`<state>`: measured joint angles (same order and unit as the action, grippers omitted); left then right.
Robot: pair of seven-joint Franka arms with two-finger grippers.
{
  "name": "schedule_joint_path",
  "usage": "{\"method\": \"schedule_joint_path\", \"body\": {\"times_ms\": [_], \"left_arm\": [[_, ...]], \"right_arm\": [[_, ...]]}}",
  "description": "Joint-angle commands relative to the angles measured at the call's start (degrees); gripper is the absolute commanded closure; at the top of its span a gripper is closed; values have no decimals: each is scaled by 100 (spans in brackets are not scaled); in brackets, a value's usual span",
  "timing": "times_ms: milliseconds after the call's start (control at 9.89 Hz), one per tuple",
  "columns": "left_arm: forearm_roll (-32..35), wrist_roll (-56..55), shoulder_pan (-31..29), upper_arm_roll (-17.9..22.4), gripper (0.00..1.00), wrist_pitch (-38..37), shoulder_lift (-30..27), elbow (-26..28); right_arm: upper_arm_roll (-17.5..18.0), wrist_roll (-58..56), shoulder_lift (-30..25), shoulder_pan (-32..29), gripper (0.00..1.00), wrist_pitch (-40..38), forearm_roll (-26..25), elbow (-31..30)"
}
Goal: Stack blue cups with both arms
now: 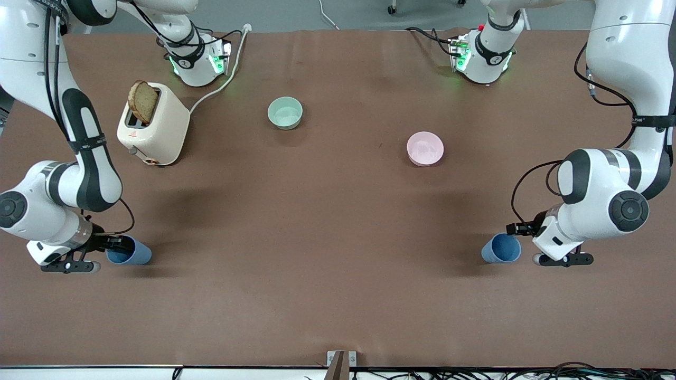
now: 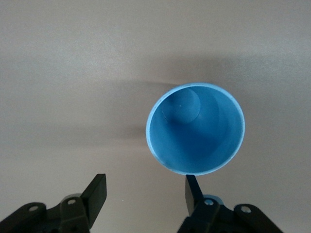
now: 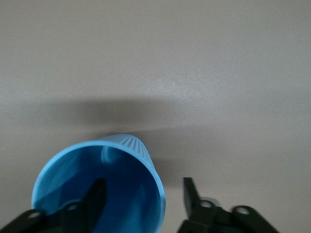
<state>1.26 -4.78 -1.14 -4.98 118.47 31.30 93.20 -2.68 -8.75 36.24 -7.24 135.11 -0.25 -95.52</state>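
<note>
While two blue cups stand upright at either end of the brown surface, both arms work low beside them. One cup sits at the right arm's end, the right gripper released, one finger inside the rim. At the other cup, the left gripper is spread beside it, not gripping. Two bowls, green and pink, and one toaster lie farther from the camera.
</note>
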Motion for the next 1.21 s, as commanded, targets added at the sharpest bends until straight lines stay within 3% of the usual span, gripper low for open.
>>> {"method": "schedule_joint_path", "body": {"times_ms": [0,202,303,607,809,1112], "left_arm": [[23,30,-43,14,27,455,270,6],[15,-22,-26,14,32,975,482,6],[15,-32,-44,6,40,976,482,23],[6,-49,-17,6,75,976,543,102],[6,-58,-9,-12,97,976,553,137],[-20,-345,18,-29,100,854,396,146]], "right_arm": [[40,-39,-21,-6,99,-20,-115,147],[40,-57,-29,20,99,-90,-106,165],[40,-57,-108,38,99,-395,-106,322],[110,362,-328,203,99,-2186,-19,1673],[180,1039,-712,493,99,-2620,-27,1862],[189,1620,-1345,1020,99,-3191,-19,1862]]}}
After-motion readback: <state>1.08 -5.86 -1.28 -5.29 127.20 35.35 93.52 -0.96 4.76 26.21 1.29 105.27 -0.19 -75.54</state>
